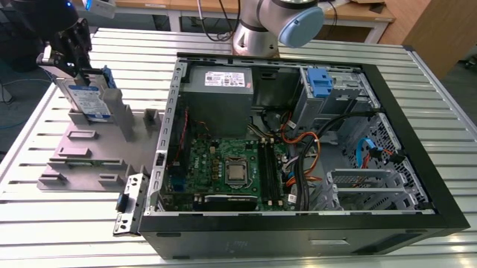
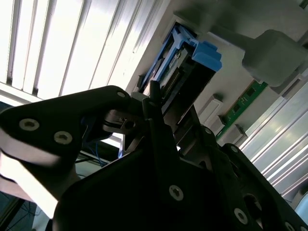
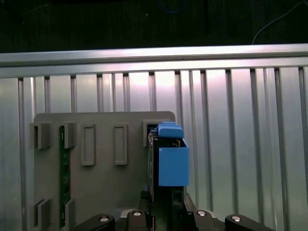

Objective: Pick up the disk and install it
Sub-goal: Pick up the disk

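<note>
On the counter (image 1: 67, 245), computer case (image 1: 298, 245): lies open, spreading from the centre to 3 o'clock in the exterior view.
Grey holder (image 1: 82, 151): at 9 o'clock, just beside the case.
Hand (image 1: 77, 72): at 10 o'clock, above the holder; its fingers look drawn in on the disk's upper edge.
Disk (image 1: 91, 100): stands on edge with its lower end at the holder. It has not lifted clear yet.
Progress: the grasp looks made. The disk is outside the case, so carrying it over and installing it are not yet done.
</note>
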`<state>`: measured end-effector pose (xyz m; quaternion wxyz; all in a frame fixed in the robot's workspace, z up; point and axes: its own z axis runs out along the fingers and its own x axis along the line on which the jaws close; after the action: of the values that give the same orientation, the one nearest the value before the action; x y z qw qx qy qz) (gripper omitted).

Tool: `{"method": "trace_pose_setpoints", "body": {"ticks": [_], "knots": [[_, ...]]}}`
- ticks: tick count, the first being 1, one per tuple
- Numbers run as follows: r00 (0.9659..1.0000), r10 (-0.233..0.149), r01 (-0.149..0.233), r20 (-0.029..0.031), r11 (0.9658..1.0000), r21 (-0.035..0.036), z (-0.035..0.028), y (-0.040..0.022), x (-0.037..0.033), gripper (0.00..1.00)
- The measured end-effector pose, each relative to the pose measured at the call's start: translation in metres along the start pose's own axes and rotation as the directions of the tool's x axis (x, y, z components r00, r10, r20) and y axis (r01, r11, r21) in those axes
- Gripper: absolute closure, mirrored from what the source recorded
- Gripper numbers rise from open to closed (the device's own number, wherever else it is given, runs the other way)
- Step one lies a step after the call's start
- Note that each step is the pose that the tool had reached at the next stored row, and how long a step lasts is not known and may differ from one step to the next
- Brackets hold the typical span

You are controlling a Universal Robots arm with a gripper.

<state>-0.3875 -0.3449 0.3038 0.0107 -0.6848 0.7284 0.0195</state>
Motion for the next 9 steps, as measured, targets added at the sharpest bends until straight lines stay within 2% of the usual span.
{"method": "trace_pose_setpoints", "body": {"ticks": [4, 9], "knots": [[1.0, 0.0, 0.0, -0.0015, 1.0, 0.0001, -0.0051, 0.0001, -0.0002, 0.65], [1.0, 0.0, 0.0, -0.0017, 1.0, 0.0003, -0.0052, 0.0001, -0.0002, 0.65]]}}
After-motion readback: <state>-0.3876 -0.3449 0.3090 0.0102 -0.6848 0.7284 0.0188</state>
